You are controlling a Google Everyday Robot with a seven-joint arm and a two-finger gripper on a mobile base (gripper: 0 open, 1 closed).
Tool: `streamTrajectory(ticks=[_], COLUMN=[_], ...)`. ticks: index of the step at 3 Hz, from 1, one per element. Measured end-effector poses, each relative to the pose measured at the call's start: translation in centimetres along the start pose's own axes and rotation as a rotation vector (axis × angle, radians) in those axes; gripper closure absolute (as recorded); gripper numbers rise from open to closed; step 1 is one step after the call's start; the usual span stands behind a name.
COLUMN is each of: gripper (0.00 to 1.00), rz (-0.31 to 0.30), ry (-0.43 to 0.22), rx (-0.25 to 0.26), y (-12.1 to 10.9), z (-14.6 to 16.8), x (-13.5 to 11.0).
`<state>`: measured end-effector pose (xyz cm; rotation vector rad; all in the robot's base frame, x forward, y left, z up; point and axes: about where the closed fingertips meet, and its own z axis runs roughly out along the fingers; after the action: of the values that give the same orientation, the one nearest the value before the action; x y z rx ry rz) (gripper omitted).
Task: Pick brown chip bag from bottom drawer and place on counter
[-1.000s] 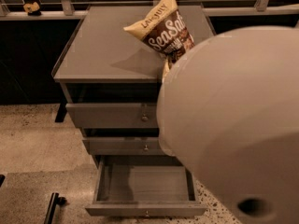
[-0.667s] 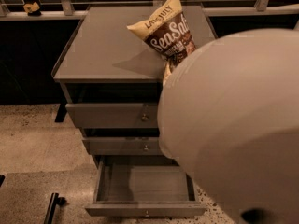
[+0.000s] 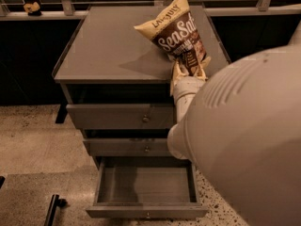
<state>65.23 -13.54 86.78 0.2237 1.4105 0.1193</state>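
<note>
Gripper: clamped on the lower end of the brown chip bag, which stands tilted over the counter, right-front part. Bottom drawer: open below. Risk: released this near the rim, the bag may topple off.
</note>
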Motion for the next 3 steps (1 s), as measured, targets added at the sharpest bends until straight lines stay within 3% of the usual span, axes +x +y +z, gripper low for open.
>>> streamTrajectory(ticks=[1, 3], gripper=[1.0, 1.0], rz=[0.077, 0.161], ry=[0.071, 0.105], rx=[-0.061, -0.11], y=[2.5, 4.6], z=[1.3, 1.6], x=[1.6, 2.0])
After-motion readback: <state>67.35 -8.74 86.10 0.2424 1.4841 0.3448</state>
